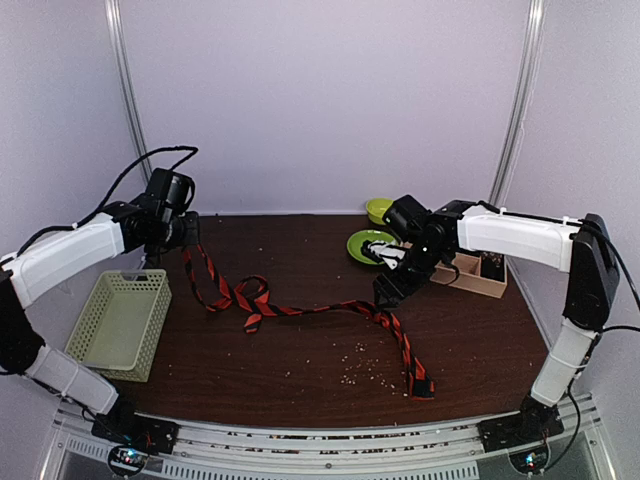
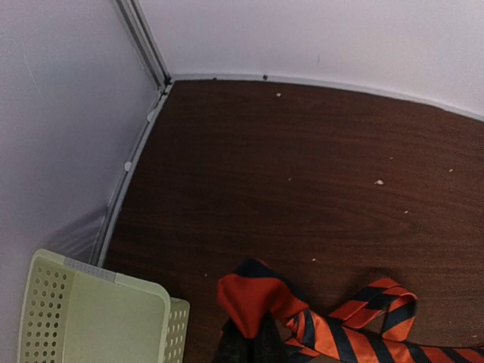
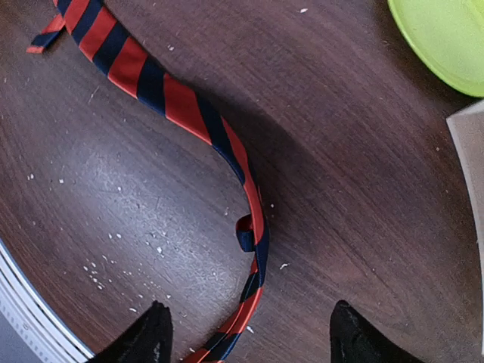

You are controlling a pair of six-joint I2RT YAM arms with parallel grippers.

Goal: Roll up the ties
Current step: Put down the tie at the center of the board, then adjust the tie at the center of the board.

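A long orange-red tie with black diagonal stripes snakes across the dark table from far left to near right. My left gripper is shut on the tie's narrow end and holds it above the table at the far left; the tie hangs down from it. My right gripper is open and empty, low over the tie's middle. In the right wrist view the tie passes between the fingertips, twisted on edge with a small loop.
A pale green mesh basket stands at the near left, also in the left wrist view. Green bowls and a wooden box sit at the far right. Crumbs are scattered over the table. White walls enclose the sides.
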